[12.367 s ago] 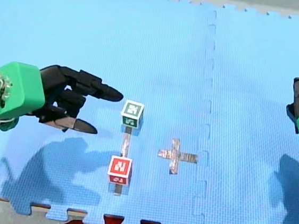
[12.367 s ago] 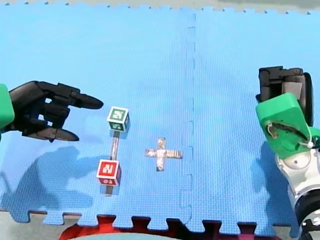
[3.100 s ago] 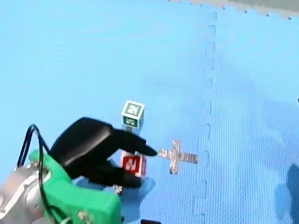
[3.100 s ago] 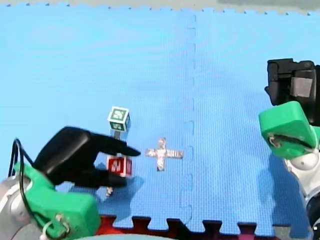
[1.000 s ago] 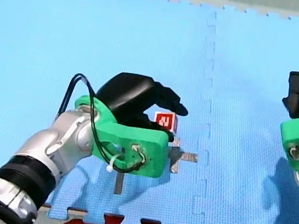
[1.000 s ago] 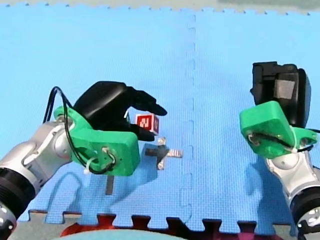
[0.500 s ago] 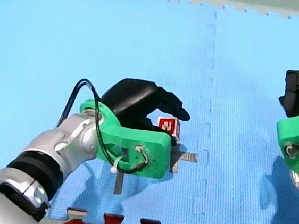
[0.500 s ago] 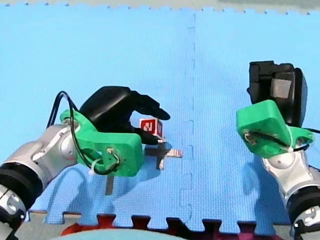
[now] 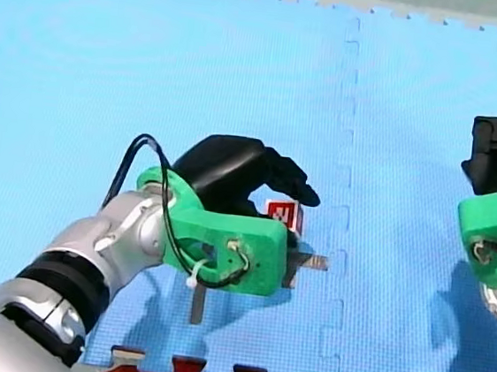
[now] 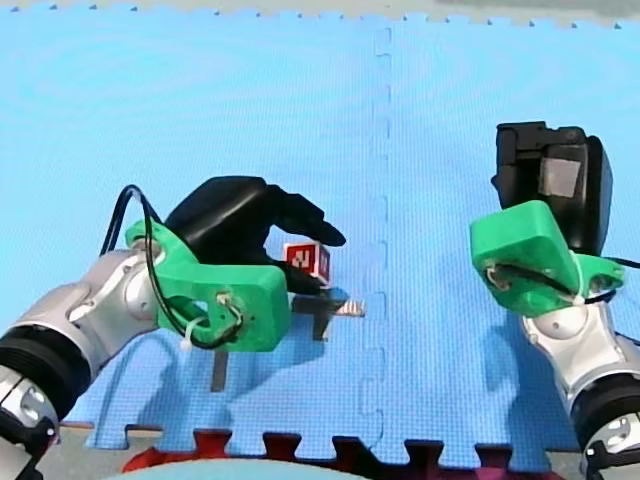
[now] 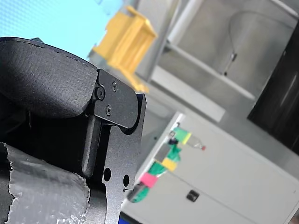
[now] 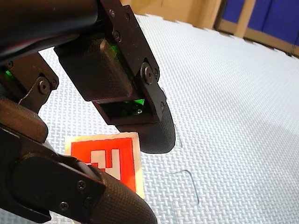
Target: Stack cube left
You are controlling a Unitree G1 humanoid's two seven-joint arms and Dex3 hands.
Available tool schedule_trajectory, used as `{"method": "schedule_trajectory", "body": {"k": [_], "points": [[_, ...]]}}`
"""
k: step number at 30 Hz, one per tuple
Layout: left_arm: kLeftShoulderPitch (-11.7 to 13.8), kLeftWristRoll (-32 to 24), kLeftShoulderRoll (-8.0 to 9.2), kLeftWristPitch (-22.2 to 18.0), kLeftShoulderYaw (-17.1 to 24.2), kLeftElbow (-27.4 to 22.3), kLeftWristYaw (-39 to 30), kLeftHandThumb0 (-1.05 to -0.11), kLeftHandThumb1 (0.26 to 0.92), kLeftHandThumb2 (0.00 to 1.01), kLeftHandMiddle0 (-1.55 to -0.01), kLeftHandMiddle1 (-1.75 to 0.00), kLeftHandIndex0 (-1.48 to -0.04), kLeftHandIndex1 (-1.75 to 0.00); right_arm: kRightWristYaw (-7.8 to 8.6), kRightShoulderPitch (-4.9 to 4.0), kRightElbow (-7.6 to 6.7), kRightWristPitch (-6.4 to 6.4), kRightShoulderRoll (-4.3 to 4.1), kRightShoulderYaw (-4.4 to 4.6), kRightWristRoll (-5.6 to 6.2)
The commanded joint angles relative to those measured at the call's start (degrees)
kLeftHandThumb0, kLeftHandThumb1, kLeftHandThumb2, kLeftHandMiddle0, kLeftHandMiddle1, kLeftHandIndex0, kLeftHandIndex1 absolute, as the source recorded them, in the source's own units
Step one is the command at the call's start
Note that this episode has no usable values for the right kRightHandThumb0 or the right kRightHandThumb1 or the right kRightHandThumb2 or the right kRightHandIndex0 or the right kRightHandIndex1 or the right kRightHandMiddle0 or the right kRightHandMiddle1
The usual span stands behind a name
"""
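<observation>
While left hand grips red cube, marker upward

You see a blue foam mat with a fine knurled grain. On the left robot hand the black fingers look matt and pebbled, the wrist mount smooth green plastic; the red cube bears a flat, matt label.

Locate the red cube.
Head views: the red cube is mid-frame, gripped in the left robot hand beside the tape cross; right robot hand far right.
</observation>
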Motion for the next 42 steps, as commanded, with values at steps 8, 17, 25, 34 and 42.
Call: {"method": "schedule_trajectory", "body": {"k": [8,17,25,34,42], "points": [[-0.8,-1.6,0.17,-0.4,0.5,0.5,-4.3,-0.46,0.803,0.0,-0.9,-1.75,-1.28,0.0,-0.18,-0.32,-0.05,0.68,0.12,-0.29,0.48],[-1.7,-2.6,0.51,-0.7,0.6,0.8,-9.6,-0.458,0.797,0.0,-0.9,-1.75,-1.29,-0.01,-0.62,-0.65,-0.1,1.23,0.51,-0.18,0.33],[-1.7,-2.6,0.35,-0.3,0.5,0.8,-11.0,-0.461,0.793,0.0,-0.91,-1.75,-1.29,-0.01,-0.65,-0.68,-0.18,1.34,0.8,-0.27,0.48],[-1.1,-2.1,0.19,-0.5,0.1,1.1,-10.0,-0.462,0.793,0.0,-0.92,-1.75,-1.3,-0.01,-0.34,-0.64,-0.3,1.05,1.03,-0.36,0.92],[-0.5,-1.8,-0.29,-0.2,-0.2,1.3,-8.2,-0.465,0.792,0.0,-0.93,-1.75,-1.3,0.0,-0.55,-0.61,-0.44,1.04,1.19,-0.12,0.83]]}}
